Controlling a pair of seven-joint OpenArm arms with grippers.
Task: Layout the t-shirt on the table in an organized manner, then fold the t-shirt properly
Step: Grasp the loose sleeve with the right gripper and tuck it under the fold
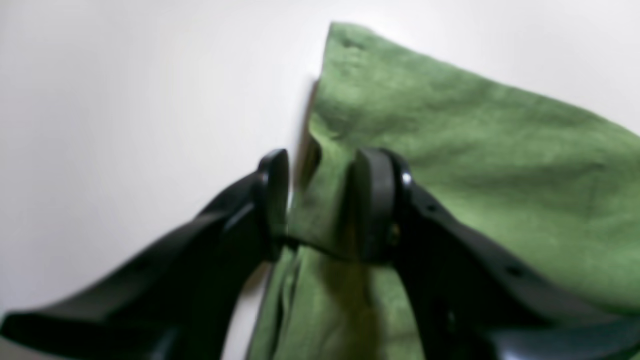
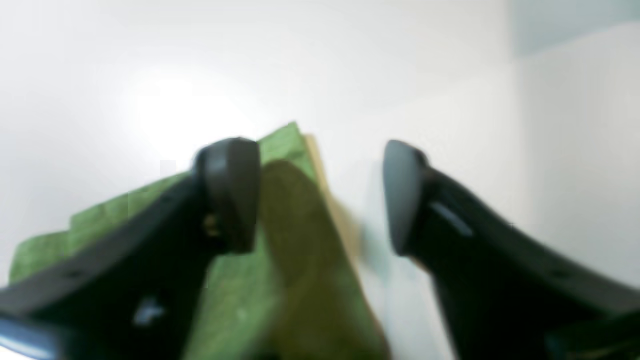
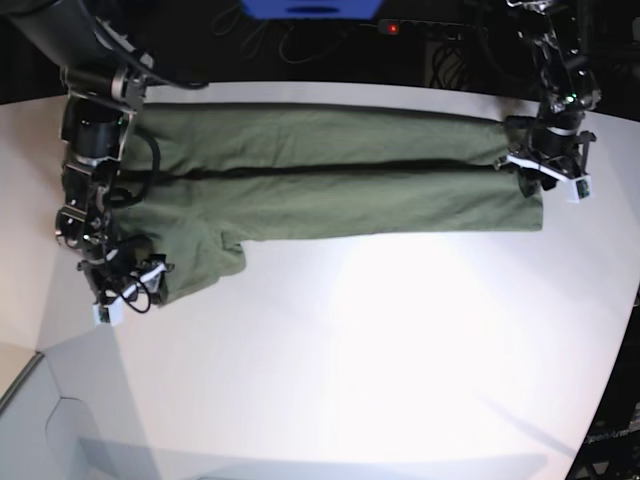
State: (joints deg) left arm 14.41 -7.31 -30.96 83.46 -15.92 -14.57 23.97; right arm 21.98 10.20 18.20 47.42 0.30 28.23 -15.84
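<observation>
On the white table (image 3: 380,340), whose smooth top catches a broad patch of glare in the middle and curves away at its near right edge, the olive-green t-shirt (image 3: 330,180) lies stretched in a long band along the far side, folded lengthwise with a dark crease running through it, and one sleeve juts toward the near side at the base view's left end. Beyond the table's far edge the room is dark, with black cables, a blue object (image 3: 310,8) and a small red light (image 3: 393,28). The left gripper (image 1: 320,205) is part open around a bunched fold of the shirt's edge at the band's right end in the base view, cloth loose between its black pads. The right gripper (image 2: 322,195) sits at the sleeve end with its jaws apart, one finger (image 2: 230,195) over the green cloth and the other over bare table, gripping nothing.
</observation>
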